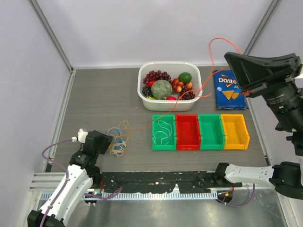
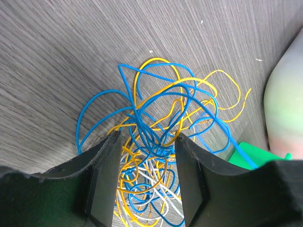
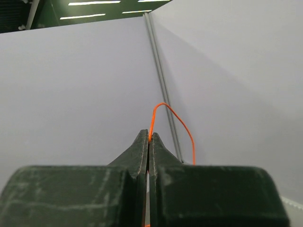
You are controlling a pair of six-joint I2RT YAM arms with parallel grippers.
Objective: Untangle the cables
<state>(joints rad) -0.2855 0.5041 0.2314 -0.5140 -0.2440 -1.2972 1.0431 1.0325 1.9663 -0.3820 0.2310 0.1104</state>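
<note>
Closest to the arm bases, on the left side of the grey wood-grain table [image 1: 104, 99], the left pincer [image 1: 108, 142] is lowered over a loose tangle of cables [image 1: 118, 140]. From its wrist camera the left pincer [image 2: 147, 158] has its jaws apart. Its two black fingers [image 2: 105, 165] straddle the tangle of cables [image 2: 161, 137], where blue and yellow loops fan out over the table ahead and white strands lie beneath between the pads. Whether the pads press on any strand cannot be told.

Further in, four small bins stand touching in a row: a green bin [image 1: 155, 135] with a thin white cable [image 1: 164, 128] coiled inside, then a red bin [image 1: 188, 131], a second green bin [image 1: 211, 131] and a yellow bin [image 1: 235, 131].

Behind them a white basket [image 1: 142, 90] holds grapes, a melon and other fruit, and a blue Doritos bag [image 1: 229, 90] lies just to its right.

The right pincer [image 1: 228, 56] is raised high above the far right of the table. Its wrist view shows the right pincer [image 3: 149, 138] pressed together on an orange cable [image 3: 161, 103], which arcs up from the tips. From above, the orange cable [image 1: 209, 48] loops down over the basket's right side and trails across the table toward the tangle.
</note>
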